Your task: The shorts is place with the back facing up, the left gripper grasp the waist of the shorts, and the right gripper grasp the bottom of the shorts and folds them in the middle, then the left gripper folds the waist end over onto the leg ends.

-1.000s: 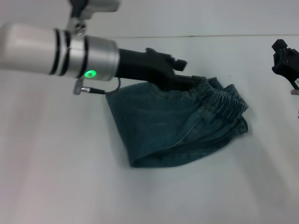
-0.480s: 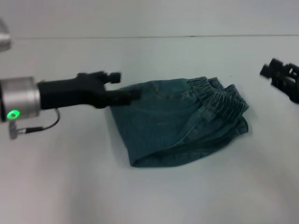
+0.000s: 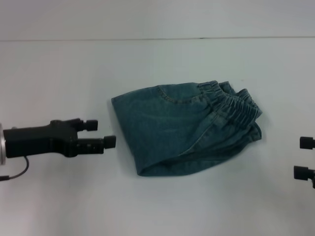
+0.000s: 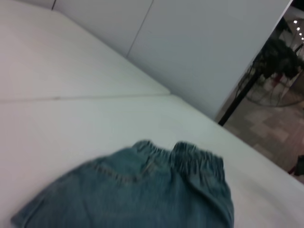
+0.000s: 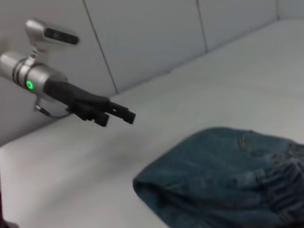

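Observation:
The blue-green denim shorts [image 3: 182,130] lie folded in a bundle at the middle of the table. The ruffled waist [image 3: 236,105] rests on top at the right end, and the fold [image 3: 125,132] is at the left. The leg ends are mostly hidden under the waist end. My left gripper [image 3: 101,133] hovers open just left of the fold, holding nothing. My right gripper [image 3: 305,157] is open at the right edge, apart from the waist. The left wrist view shows the shorts [image 4: 142,194] and the waist [image 4: 183,156]. The right wrist view shows the shorts [image 5: 228,175] and the left gripper [image 5: 116,118].
The white table [image 3: 157,64] spreads all around the shorts. A grey wall [image 4: 204,42] stands behind the table's far edge, with a dark opening [image 4: 280,52] beside it.
My left gripper has let go of the waist end and drawn back left and toward the front, off the shorts. My right gripper has moved nearer, along the right edge. The shorts stay folded.

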